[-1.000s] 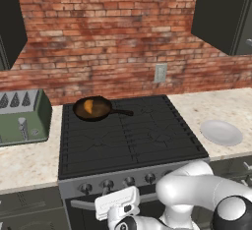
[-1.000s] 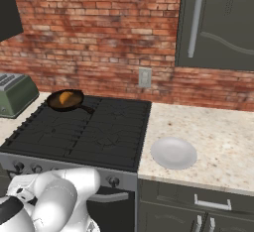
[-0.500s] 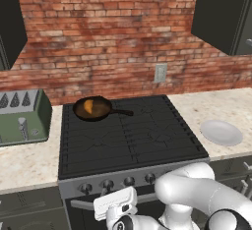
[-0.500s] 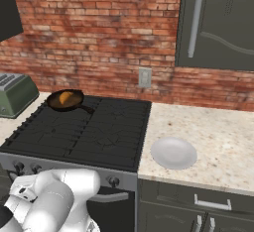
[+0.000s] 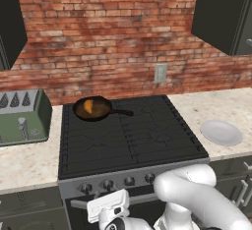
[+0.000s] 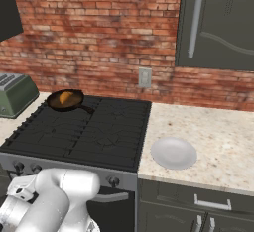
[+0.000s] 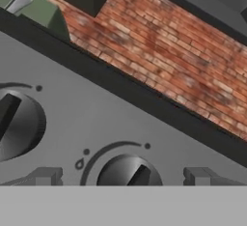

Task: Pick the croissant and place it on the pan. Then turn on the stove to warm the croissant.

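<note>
Nothing on the stove [image 5: 128, 135] has shifted; only the arm has moved slightly. Croissant [image 5: 88, 106], a small orange-golden lump, sits in the dark pan [image 5: 93, 109] on the burner at 10 o'clock. Gripper [image 7: 123, 176] is spread wide, empty, fingertips [image 7: 46, 176] flanking a knob [image 7: 126, 172]. No legible writing

stove [image 5: 133, 143] bearing pan [image 5: 92, 109], counter [image 6: 223, 146] bearing plate [image 6: 173, 152]
</note>
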### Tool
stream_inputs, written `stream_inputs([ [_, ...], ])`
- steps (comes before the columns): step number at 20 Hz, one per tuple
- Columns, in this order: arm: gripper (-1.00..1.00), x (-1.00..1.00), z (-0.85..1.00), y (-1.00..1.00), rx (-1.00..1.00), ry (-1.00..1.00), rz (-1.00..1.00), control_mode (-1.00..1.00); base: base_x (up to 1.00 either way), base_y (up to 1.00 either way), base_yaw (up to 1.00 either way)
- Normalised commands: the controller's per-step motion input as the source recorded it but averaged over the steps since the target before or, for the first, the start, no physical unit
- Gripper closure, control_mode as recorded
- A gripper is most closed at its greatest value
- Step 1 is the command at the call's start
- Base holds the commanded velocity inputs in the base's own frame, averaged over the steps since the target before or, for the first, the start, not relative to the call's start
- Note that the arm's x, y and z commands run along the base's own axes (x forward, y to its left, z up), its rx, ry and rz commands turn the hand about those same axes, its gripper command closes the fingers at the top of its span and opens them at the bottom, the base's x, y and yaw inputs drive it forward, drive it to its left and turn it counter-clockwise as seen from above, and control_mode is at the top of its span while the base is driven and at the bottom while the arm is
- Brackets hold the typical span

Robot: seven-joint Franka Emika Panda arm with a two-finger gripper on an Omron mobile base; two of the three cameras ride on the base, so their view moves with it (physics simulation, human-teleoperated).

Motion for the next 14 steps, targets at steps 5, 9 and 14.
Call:
stream_inputs([
  [5,-1.0,0.14,-0.08,0.03,0.0,0.02,0.0,-1.0,0.0,0.0,0.0],
  [9,-1.0,0.05,-0.08,0.0,0.0,0.02,0.0,-1.0,0.0,0.0,0.0],
  [14,-1.0,0.0,-0.05,0.0,0.0,0.01,0.0,-1.0,0.0,0.0,0.0],
])
